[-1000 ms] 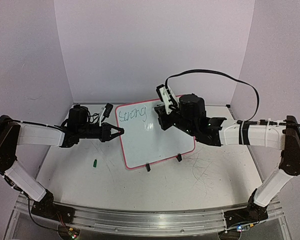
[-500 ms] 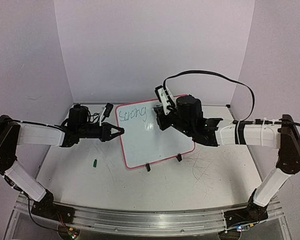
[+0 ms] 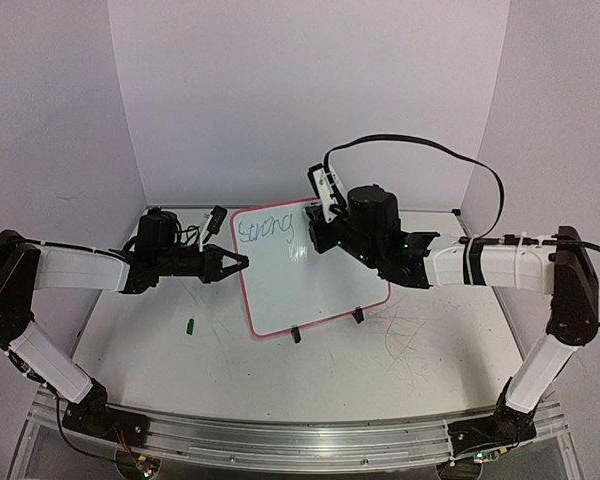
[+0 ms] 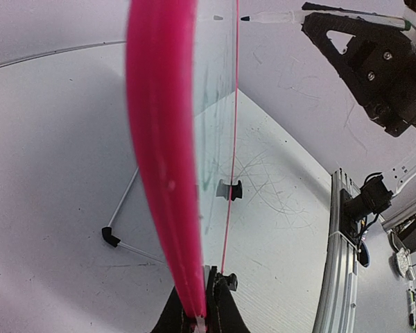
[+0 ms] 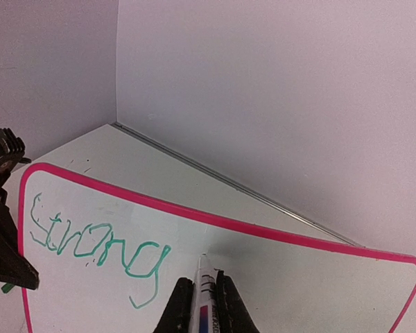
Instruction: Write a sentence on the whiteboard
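Right gripper (image 5: pixel 204 298) is clamped shut on a marker (image 4: pixel 274 16), its tip at the whiteboard (image 3: pixel 315 285) just right of my green "Strong" (image 5: pixel 97 246); left gripper (image 4: pixel 197 316) pinches the board's pink rim.

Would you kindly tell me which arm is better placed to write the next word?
Right. The right pincer holds the marker with its tip by the whiteboard just past "Strong"; the left pincer only clamps the rim.
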